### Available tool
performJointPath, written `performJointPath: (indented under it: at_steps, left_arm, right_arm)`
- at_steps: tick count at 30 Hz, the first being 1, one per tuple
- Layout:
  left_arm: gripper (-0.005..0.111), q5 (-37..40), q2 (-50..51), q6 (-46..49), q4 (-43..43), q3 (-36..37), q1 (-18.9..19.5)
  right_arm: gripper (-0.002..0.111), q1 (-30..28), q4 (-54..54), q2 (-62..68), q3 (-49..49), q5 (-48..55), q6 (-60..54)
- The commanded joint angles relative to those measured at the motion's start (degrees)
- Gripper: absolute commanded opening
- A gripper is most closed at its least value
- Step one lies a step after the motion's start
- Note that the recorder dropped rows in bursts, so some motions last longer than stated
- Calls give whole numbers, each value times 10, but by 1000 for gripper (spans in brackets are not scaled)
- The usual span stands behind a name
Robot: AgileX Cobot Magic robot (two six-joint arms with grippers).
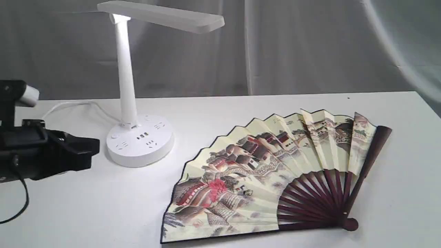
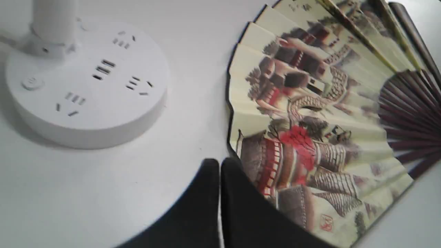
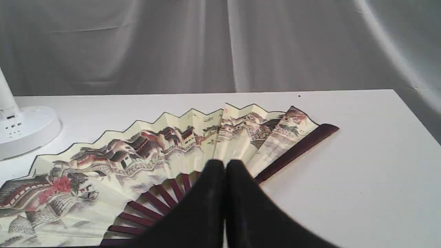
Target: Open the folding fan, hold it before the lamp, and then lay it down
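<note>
The folding fan point(image 1: 262, 175) lies spread open and flat on the white table, painted side up, with its maroon ribs and pivot toward the front right. It also shows in part of the left wrist view point(image 2: 317, 113) and the right wrist view point(image 3: 137, 158). The white lamp point(image 1: 127, 100) stands upright to the fan's left, head lit, and its round base point(image 2: 86, 82) shows sockets and USB ports. My left gripper point(image 2: 219, 165) is shut and empty, held clear of the fan's edge, at the far left of the exterior view point(image 1: 94, 150). My right gripper point(image 3: 225, 167) is shut and empty, raised in front of the fan.
The lamp's white cord point(image 1: 75, 105) trails left behind its base. A black cable point(image 1: 22, 196) hangs from the left arm. The table's right edge point(image 1: 429, 106) runs just beyond the fan's guard. A grey curtain point(image 1: 293, 44) hangs behind the table.
</note>
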Motion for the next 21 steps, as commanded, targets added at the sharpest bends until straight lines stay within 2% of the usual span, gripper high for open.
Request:
performJointPath:
  at_steps: [1,3,5,12,21]
  left_arm:
    - [0,50,-51,-105,80,2,1]
    - [0,78,-81,-218,150,2,1]
    - [0,83,-105,-260,150,9,1]
    - [0,87,-169,-275,150,41,1]
    - [0,73,-305,-278,150,40,1]
  right_arm:
    - [0,-1,-1,-2,2,2,-2]
    - [0,-1,-1,-2,2,2,-2]
    - [0,-1,-1,-2,2,2,-2]
    - [0,-1,-1,-2,2,2,-2]
    - [0,-1,-1,-2,2,2,-2]
